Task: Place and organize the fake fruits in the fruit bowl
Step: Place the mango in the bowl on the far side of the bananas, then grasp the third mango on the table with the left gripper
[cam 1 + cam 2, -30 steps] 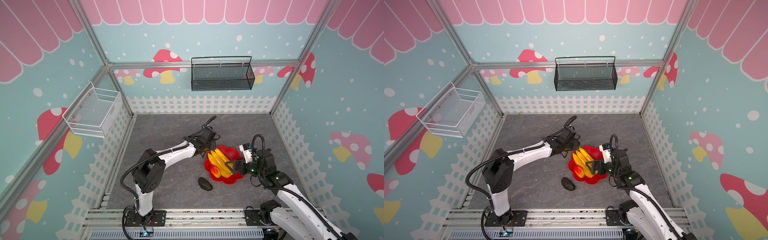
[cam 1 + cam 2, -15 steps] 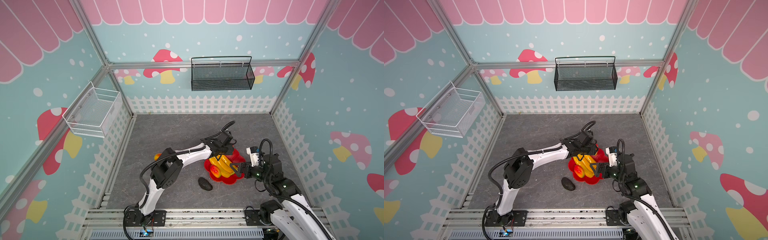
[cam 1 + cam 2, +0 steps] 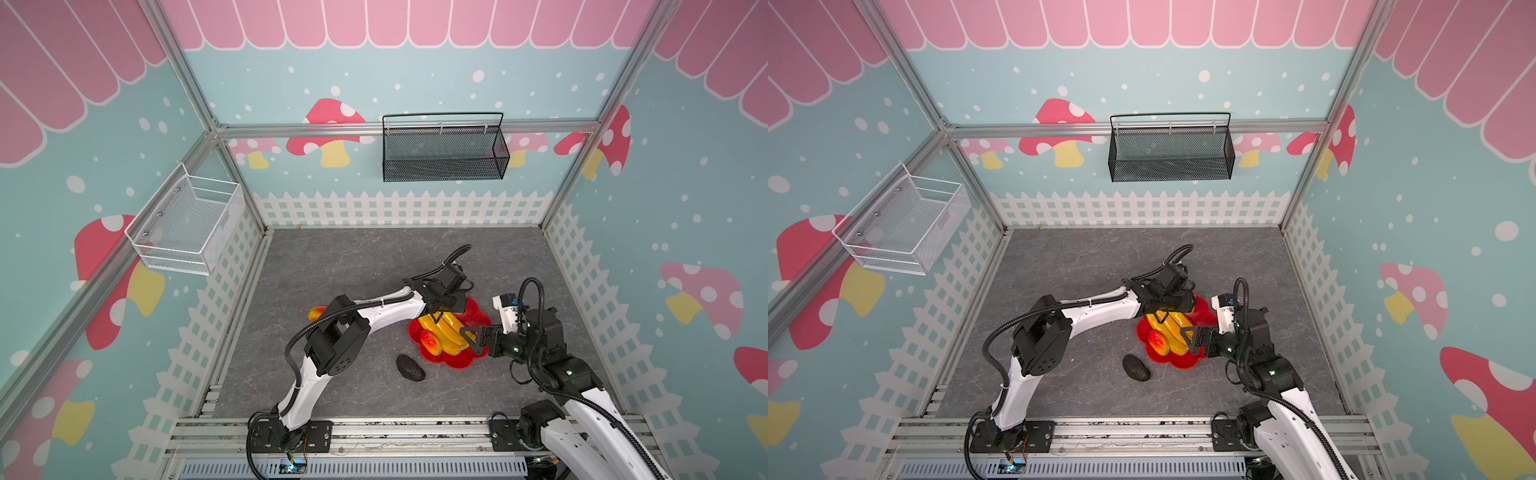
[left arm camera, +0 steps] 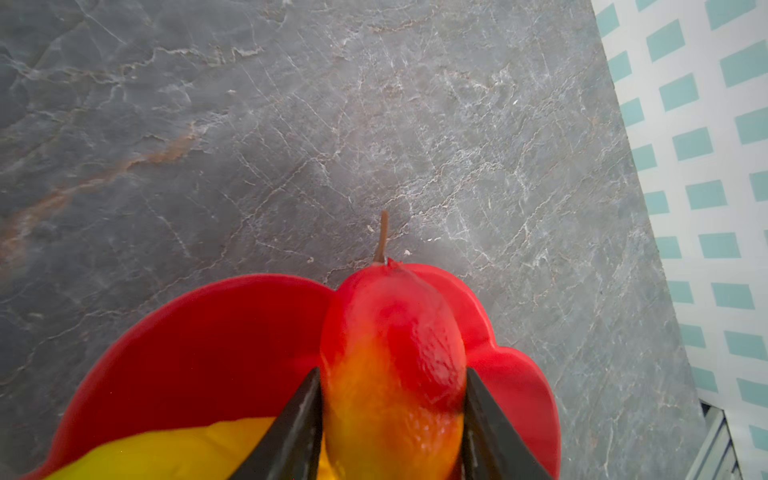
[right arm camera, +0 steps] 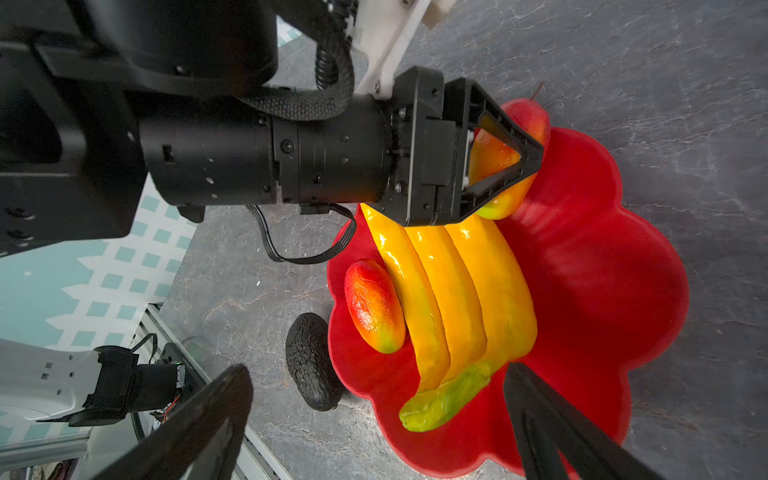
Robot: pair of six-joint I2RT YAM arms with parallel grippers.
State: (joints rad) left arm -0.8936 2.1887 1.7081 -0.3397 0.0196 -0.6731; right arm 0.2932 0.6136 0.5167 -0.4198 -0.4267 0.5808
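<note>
The left gripper (image 4: pixel 392 372) is clamped on a mango (image 4: pixel 390 328). Its two black fingers (image 4: pixel 299 415) lie flush against the fruit's orange sides, and the red end with its thin brown stem points straight out ahead of the tips. Directly beneath that grip is the red bowl (image 4: pixel 208 345). The mango sits over one of the bowl's scalloped petals, at the edge farthest from the wrist; whether it rests on the plastic cannot be told. Back under the gripper's body lies the banana bunch (image 5: pixel 457 299), stretched across the bowl's middle, its far tips hidden below the gripper. Ahead of the fingertips stretches the grey stone-patterned floor (image 4: pixel 291 124).

The right gripper (image 5: pixel 372 372) faces the left one from the opposite side of the bowl. Its fingers are spread wide and hold nothing, and the bunch's green stem end lies in the gap, close to one finger. A second mango (image 5: pixel 374 305) lies in the bowl against the bananas, just ahead of this gripper. The avocado (image 5: pixel 311 361) lies on the floor just outside the rim, off to the side of the spread fingers. In a top view a third mango (image 3: pixel 317 311) sits on the floor well behind the left gripper, beside that arm's elbow
</note>
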